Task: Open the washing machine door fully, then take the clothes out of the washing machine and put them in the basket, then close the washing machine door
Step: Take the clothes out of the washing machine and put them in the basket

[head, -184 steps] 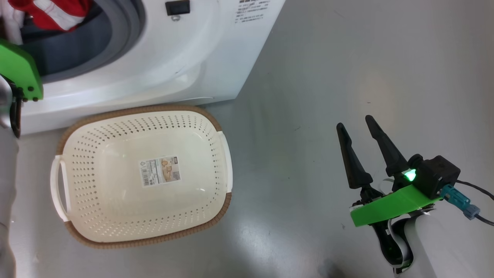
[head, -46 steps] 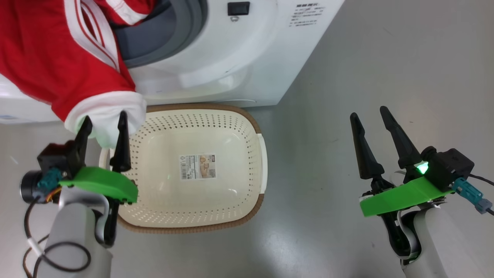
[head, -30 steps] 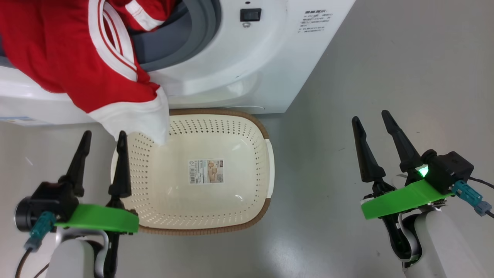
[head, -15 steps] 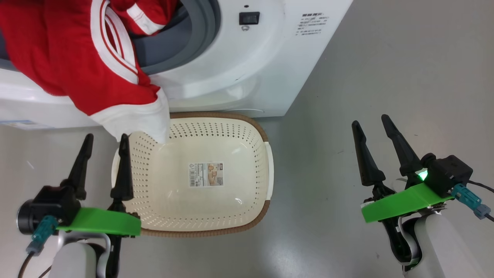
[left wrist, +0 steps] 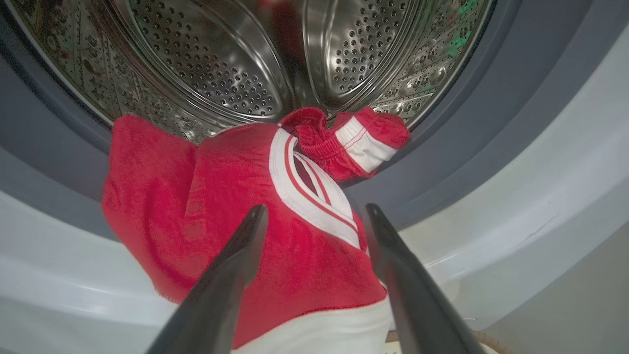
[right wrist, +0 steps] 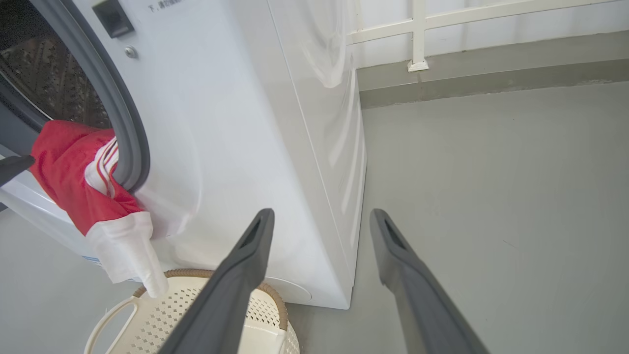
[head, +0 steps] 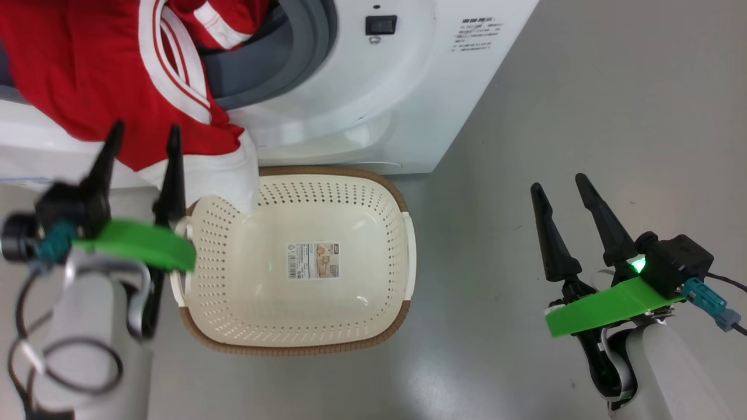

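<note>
While the clothes hang from the washing machine at upper left, cuff over the basket rim, my left gripper and right gripper stand wide, empty (glossy grey floor).

The left gripper stands at the left of the head view, its two long dark fingers pointing up that view, parted and nearly parallel. Its outline there is blurred. A green wrist bracket sits behind the fingers, above the pale left forearm, where a dark cable loops. The left wrist view shows the same spread between the fingers. The right gripper sits at the lower right, lower in the head view than the left one. Its fingers are parted, converge slightly and lean toward the upper left. A green lamp is lit beside its black module, a teal connector is attached, and the pale right forearm lies below.
</note>
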Controlling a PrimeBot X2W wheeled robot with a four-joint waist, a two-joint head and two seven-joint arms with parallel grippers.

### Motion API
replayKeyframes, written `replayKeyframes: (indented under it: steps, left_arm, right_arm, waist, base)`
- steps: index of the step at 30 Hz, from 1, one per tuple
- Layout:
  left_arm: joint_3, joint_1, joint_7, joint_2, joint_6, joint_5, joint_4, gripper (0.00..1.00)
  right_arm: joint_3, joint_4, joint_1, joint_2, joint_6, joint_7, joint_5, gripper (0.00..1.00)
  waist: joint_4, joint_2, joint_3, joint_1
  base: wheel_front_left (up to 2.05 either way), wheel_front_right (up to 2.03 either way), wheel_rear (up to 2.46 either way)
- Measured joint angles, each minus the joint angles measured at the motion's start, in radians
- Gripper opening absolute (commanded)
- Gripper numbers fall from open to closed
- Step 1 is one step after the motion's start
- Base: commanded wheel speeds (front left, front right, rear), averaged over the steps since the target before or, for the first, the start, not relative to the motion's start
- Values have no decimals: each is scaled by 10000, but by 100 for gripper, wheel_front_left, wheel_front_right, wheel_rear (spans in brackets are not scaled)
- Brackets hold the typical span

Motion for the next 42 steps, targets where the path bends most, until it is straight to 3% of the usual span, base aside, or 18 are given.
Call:
replayKeyframes:
  steps: [9, 19, 37, 38, 39, 42]
  left_arm:
    - [-332, -2971, 1344, 305, 25, 186, 2447, 100]
    - [-497, -5136, 1921, 462, 29, 257, 4769, 100]
    - [-1112, -6914, 2079, 826, 286, 614, 7783, 100]
    - [-1131, -6927, 2056, 832, 290, 614, 7854, 92]
    - [-1151, -6940, 2002, 838, 290, 614, 7915, 61]
    - [-1185, -6951, 1822, 869, 288, 608, 8059, 31]
  right_arm:
    - [155, -4, -35, 0, 0, 0, 29, 100]
    - [205, -42, -166, -2, 0, 0, 105, 100]
    - [531, -113, -432, -2, 0, 0, 272, 100]
    - [531, -117, -432, -2, 0, 0, 272, 100]
    - [531, -119, -432, -2, 0, 0, 272, 100]
    - [535, -121, -432, -2, 0, 0, 272, 100]
  waist:
    - [-137, 0, 262, 0]
    - [-348, 0, 619, 0]
    - [-802, 0, 938, -1]
    - [-821, 0, 941, 0]
    - [-838, 0, 943, 0]
    - [-869, 0, 926, 0]
  base:
    - [0, 0, 0]
    - [0, 0, 0]
    - [0, 0, 0]
    - [0, 0, 0]
    - [0, 0, 0]
    - [0, 0, 0]
